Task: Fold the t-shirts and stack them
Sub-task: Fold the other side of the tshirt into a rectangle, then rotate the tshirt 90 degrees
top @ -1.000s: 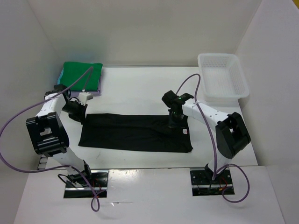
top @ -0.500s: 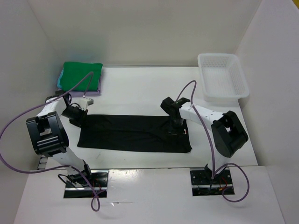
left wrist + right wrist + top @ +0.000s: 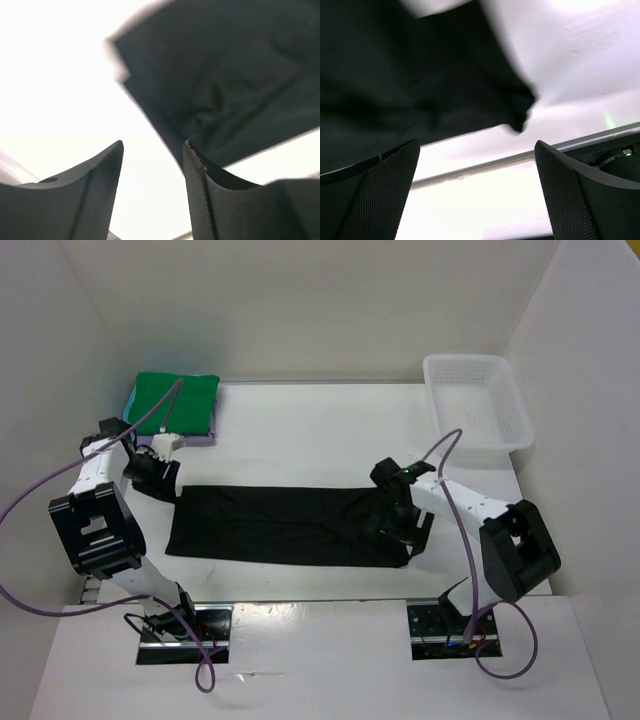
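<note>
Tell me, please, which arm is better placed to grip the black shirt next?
Right, probably: the right hand is open over the black shirt's right end; the left hand is beside its corner.

We look down on a white surface (image 3: pixel 300 430) closed in by three plain white walls: a back wall (image 3: pixel 320 310), a left wall (image 3: pixel 50 390) and a right wall (image 3: pixel 590 440); a white plastic bin (image 3: pixel 480 447) sits in the far right corner, close to the right wall; the light is bright and even; a glossy strip (image 3: pixel 320 608) shines along the surface's near edge, and a white ledge (image 3: pixel 320 675) lies in front of it.
</note>
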